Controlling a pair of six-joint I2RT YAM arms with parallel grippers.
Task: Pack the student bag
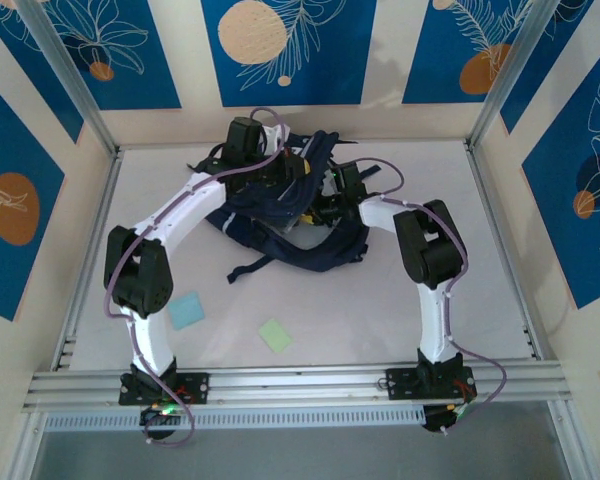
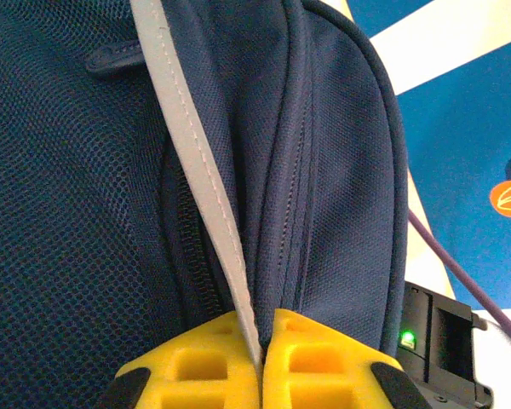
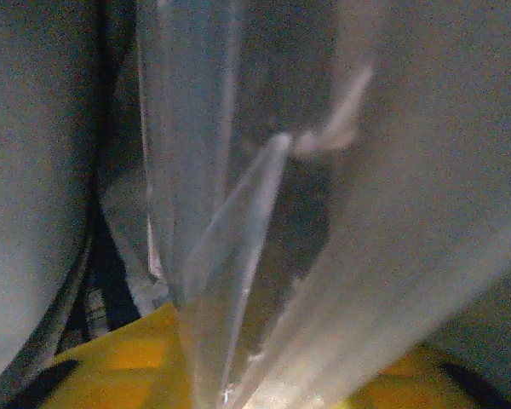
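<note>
Low in the left wrist view, the left end effector [image 2: 261,341] is clamped on the grey stripe [image 2: 196,162] of the student bag [image 1: 300,235], which lies crumpled on the counter [image 1: 400,320] at the upper centre of the overhead frame. That thin pinch may slip, letting the opening sag shut. Further right, the right end effector [image 3: 238,379] sits against blurred clear plastic [image 3: 230,256]. I cannot tell whether it grips, so the plastic could snag or drop.
</note>
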